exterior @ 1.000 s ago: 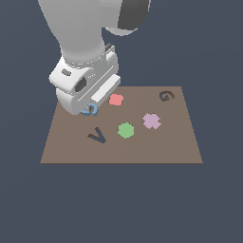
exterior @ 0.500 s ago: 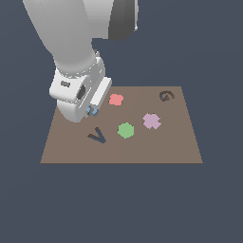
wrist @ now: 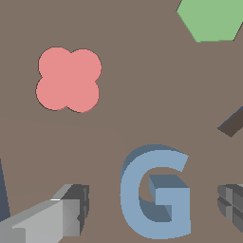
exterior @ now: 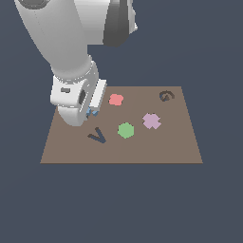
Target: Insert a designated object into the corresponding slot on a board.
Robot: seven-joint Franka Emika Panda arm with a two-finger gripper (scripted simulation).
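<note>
The designated object, a light-blue G block (wrist: 154, 192), lies flat on the brown board (exterior: 156, 147) near its left side in the exterior view. There only a sliver of the G block (exterior: 92, 112) shows under the hand. My gripper (wrist: 153, 206) is open and low over the board, one finger (wrist: 71, 213) on each side of the G, with a gap to each. In the exterior view the gripper (exterior: 89, 113) is mostly hidden by the white hand. The slot (exterior: 166, 96), a dark G-shaped recess, is at the board's far right corner.
A red four-lobed piece (exterior: 116, 99) lies just beyond the G; it also shows in the wrist view as the red piece (wrist: 69, 79). The green hexagon (exterior: 126, 130), pink cross (exterior: 151, 121) and dark V recess (exterior: 97, 136) sit across the board's middle and front.
The hand has shifted a little to the exterior view's left and sunk lower, now covering most of the blue G. The G and the other pieces have not moved.
</note>
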